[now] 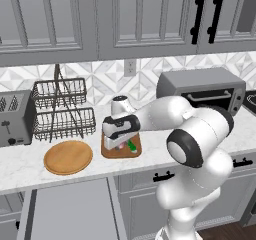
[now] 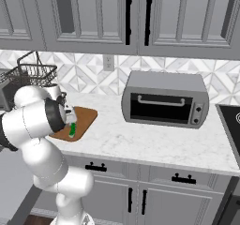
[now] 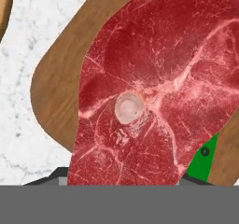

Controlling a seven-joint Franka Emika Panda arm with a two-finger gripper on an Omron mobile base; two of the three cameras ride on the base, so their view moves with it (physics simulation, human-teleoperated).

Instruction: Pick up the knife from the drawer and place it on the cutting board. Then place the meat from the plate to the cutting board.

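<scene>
Reaching forward and down from my base, I have my arm (image 1: 200, 134) stretched over the marble counter (image 1: 20, 166) with my gripper (image 1: 120, 143) low over the cutting board (image 1: 107, 151). Below the counter edge the drawer (image 1: 70, 209) stands pulled out, its plain grey inside showing in the left base view. The plate (image 1: 68, 157) lies to the left of the board, apart from it. The board's long axis runs from the counter's front toward the wall. The meat (image 3: 154, 87) lies close under my hand camera, over the board (image 3: 60, 92); its long axis runs from lower left to upper right in that view, with a pale round bone mark near its middle. The knife (image 1: 132, 146) lies on the board's right part, its green handle (image 3: 203, 157) poking out from under the meat's edge. Whether my fingers are clamped on the meat or apart, I cannot tell.
</scene>
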